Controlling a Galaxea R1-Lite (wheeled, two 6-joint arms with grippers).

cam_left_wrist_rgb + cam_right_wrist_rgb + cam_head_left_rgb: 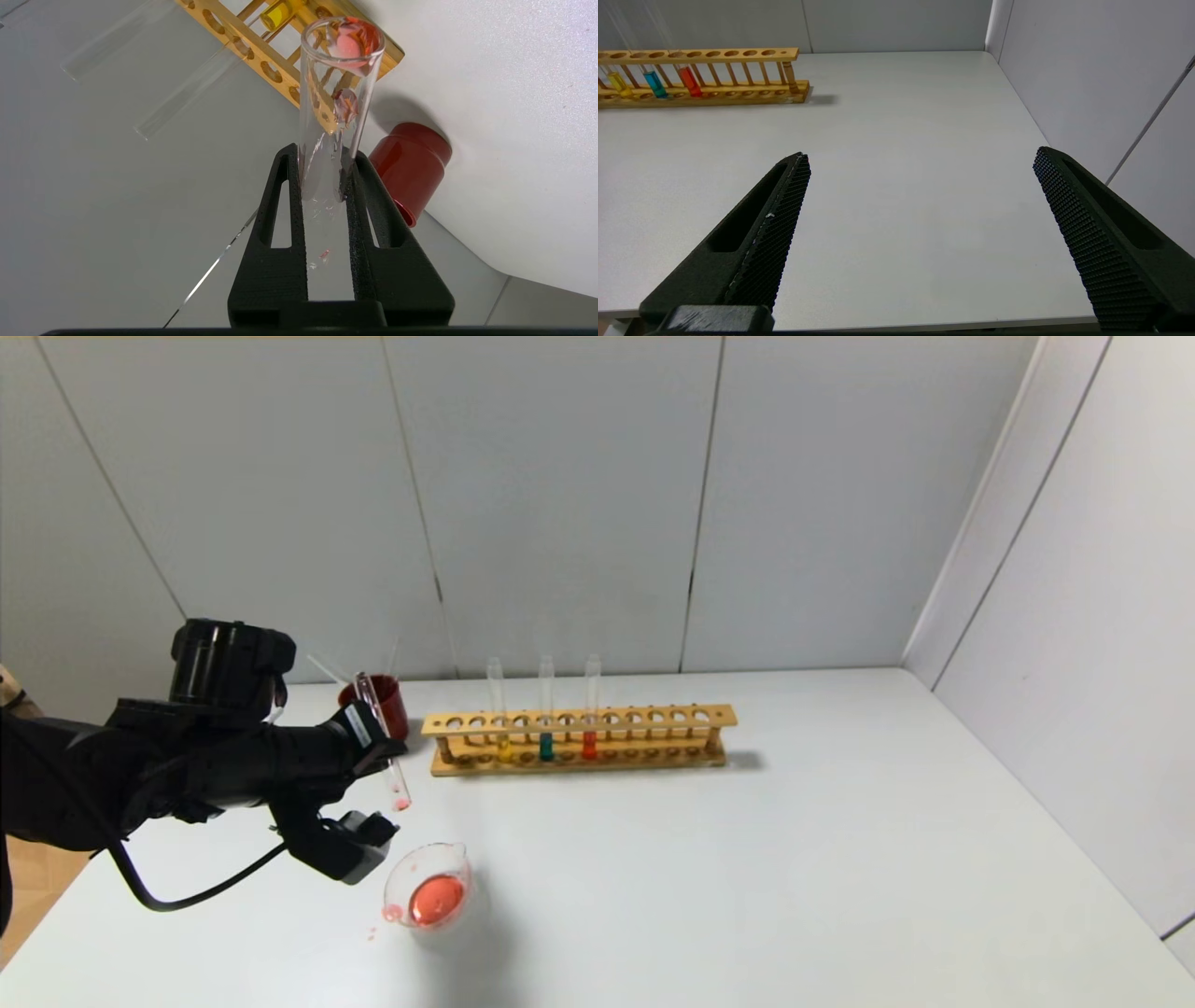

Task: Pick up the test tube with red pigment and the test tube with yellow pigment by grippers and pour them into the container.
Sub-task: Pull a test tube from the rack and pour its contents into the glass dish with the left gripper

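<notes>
Head view first: the left gripper (381, 747) is clamping a nearly empty test tube (383, 739) at mid-length, holding it tilted with its open mouth down, up and back from the container (431, 896). Only a pinkish trace is sitting at the tube's open mouth. The container is holding a puddle of orange-red liquid, and a few drops are lying on the table (747, 859) just beside it. Back in the wooden rack (579, 739), the test tube with yellow pigment (501, 721), a teal tube (546, 719) and the test tube with red pigment (590, 717) are standing side by side. A dark red cup (385, 702) is sitting behind the gripper.

Left wrist view: both pads are squeezing the glass on opposite sides, with the open mouth poking out well past the fingertips and red smears clinging inside the rim. Looks like a firm grip, but this stuff is thin, light, smooth and brittle, so I'd guess too much squeeze cracks it and too little lets it slide, especially if wet.

Right wrist view: the right gripper (920, 168) is hanging over bare table with its jaws spread wide, holding nothing, with the rack well off. For the yellow one, I'd be grabbing the clear upper stretch above the rack's top rail.
</notes>
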